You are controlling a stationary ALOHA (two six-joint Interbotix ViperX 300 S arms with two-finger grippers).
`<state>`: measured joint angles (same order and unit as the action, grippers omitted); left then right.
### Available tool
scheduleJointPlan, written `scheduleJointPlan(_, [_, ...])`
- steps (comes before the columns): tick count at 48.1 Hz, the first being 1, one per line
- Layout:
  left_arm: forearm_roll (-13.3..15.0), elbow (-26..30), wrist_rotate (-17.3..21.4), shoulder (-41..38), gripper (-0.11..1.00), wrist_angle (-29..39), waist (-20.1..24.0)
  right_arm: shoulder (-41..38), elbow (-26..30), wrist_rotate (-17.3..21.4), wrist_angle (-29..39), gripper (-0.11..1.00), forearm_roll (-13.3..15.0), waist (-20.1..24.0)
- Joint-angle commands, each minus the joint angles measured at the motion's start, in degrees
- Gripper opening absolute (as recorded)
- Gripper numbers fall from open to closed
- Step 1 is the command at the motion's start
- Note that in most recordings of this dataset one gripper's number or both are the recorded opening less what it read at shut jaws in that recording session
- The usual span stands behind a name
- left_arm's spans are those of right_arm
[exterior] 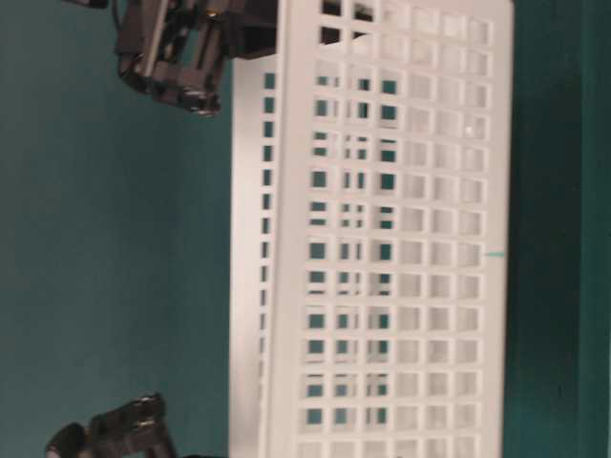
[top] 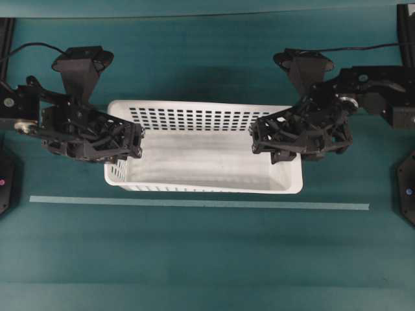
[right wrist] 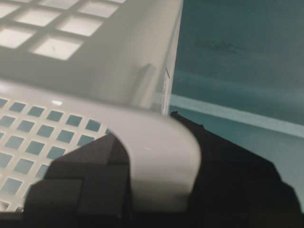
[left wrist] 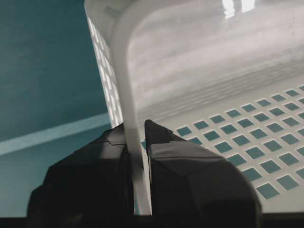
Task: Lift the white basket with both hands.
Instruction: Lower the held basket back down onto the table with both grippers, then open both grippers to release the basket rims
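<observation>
The white basket (top: 201, 118) lies lengthwise across the middle of the teal table, with slotted walls and a solid floor. My left gripper (top: 134, 140) is at its left short end and my right gripper (top: 258, 140) at its right short end. In the left wrist view the left gripper (left wrist: 137, 134) is shut on the thin rim of the basket (left wrist: 199, 57), one finger inside and one outside. In the right wrist view the right gripper (right wrist: 147, 142) is shut on the wide rolled rim of the basket (right wrist: 95, 71). Whether the basket (exterior: 382, 239) is off the table I cannot tell.
A pale tape strip (top: 194, 203) runs across the table just in front of the basket. Black arm bases stand at the far left edge (top: 4, 181) and the far right edge (top: 407, 188). Cables trail along the back.
</observation>
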<state>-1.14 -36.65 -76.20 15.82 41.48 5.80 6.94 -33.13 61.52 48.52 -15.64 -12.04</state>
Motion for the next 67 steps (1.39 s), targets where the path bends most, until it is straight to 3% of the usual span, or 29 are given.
scheduleJointPlan(1, [-0.18, -0.35, 0.26, -0.88, 0.01, -3.43, -0.26, -0.35, -1.32, -3.08, -1.67, 0.19, 0.09, 1.58])
scheduleJointPlan(19, [-0.18, -3.69, -2.64, -4.31, 0.01, -8.53, -1.93, -0.97, -4.13, -2.72, -7.03, 0.19, 0.09, 2.9])
scheduleJointPlan(38, [-0.62, -4.92, -2.02, -4.31, 0.01, -10.46, 0.62, -3.34, -4.66, -2.9, -9.49, 0.19, 0.09, 3.43])
scheduleJointPlan(55, [-0.62, -5.1, -2.72, -6.33, 0.01, -11.78, -1.41, -3.6, -5.19, -2.64, -9.84, 0.19, 0.09, 3.6])
scheduleJointPlan(67, [-0.62, -5.36, -2.11, -6.24, 0.01, -11.78, 0.26, -3.96, -5.36, -2.55, -10.46, 0.19, 0.0, 3.6])
